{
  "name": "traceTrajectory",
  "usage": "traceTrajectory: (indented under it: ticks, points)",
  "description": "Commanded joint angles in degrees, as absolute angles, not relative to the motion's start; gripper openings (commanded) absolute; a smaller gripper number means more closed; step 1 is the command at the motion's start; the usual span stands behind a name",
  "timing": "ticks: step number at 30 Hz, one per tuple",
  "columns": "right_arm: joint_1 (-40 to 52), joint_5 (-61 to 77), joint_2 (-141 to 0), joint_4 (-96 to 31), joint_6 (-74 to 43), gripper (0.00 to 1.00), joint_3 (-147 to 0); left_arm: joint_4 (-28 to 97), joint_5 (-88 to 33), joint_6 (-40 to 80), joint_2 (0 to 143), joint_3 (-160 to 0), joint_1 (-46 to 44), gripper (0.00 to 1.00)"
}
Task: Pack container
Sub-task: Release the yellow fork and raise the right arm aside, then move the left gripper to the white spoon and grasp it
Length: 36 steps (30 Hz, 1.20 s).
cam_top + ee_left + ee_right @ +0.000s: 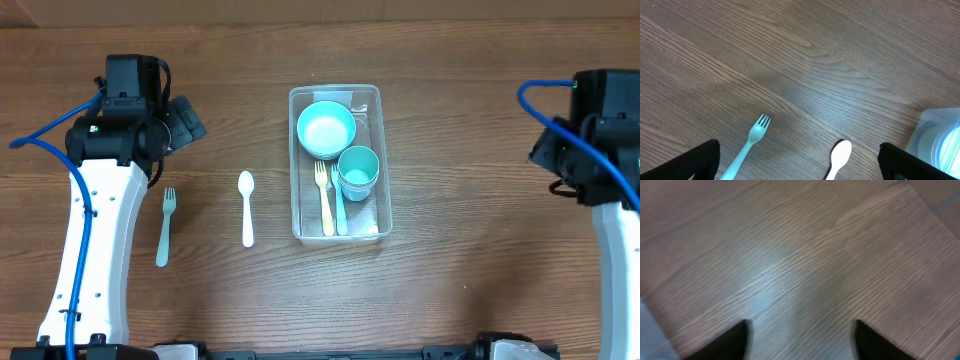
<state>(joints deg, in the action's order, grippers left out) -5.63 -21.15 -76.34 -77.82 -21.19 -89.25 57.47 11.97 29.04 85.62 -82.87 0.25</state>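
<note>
The clear container [372,97] sits mid-table and holds a teal bowl [326,128], a teal cup [358,171], a yellow fork [324,198] and a teal utensil [340,205]. A white spoon [246,207] and a teal fork [165,227] lie on the table to its left. Both show in the left wrist view, the spoon [838,156] and the fork [752,140], with the container's corner [935,131] at the right. My left gripper [799,161] is open and empty above them, at the far left in the overhead view [183,122]. My right gripper [800,337] is open over bare wood.
The right arm [592,130] stays at the far right of the table, well away from the container. The table is dark wood with its back edge along the top of the overhead view.
</note>
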Motion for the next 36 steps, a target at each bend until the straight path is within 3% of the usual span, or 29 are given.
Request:
traceTrajectory:
  ticks: [1,17,22,27,28,32,36]
  points:
    - [-8.56,-20.47,-76.27,-76.71,-21.23,1.00,-89.86,57.36,11.75,30.04,85.95,-83.29,0.36,1.00]
    - [-9.23,-20.47,-76.27,-76.62,-21.23,1.00,-89.86,57.36,11.75,30.02,85.95,-83.29,0.36,1.00]
    - [-9.23,-20.47,-76.27,-76.60,-21.23,1.00,-89.86,51.29,10.41,30.48,85.95,-83.29,0.36,1.00]
    - [-9.23,-20.47,-76.27,-76.62,-21.23,1.00,-89.86,58.26,3.99,26.72,85.97,-83.26,0.34,1.00]
    - [-9.23,-20.47,-76.27,-76.60,-21.23,1.00,-89.86,59.83,0.62,26.76,85.97,-83.05,0.25,0.92]
    - [-9.23,-20.47,-76.27,-76.60,-21.23,1.00,-89.86,61.84,-0.01,27.29,86.04,-79.09,-6.35,0.94]
    - [-9.23,-20.47,-76.27,-76.60,-21.23,1.00,-89.86,53.84,3.57,27.29,86.15,-69.78,-14.70,0.94]
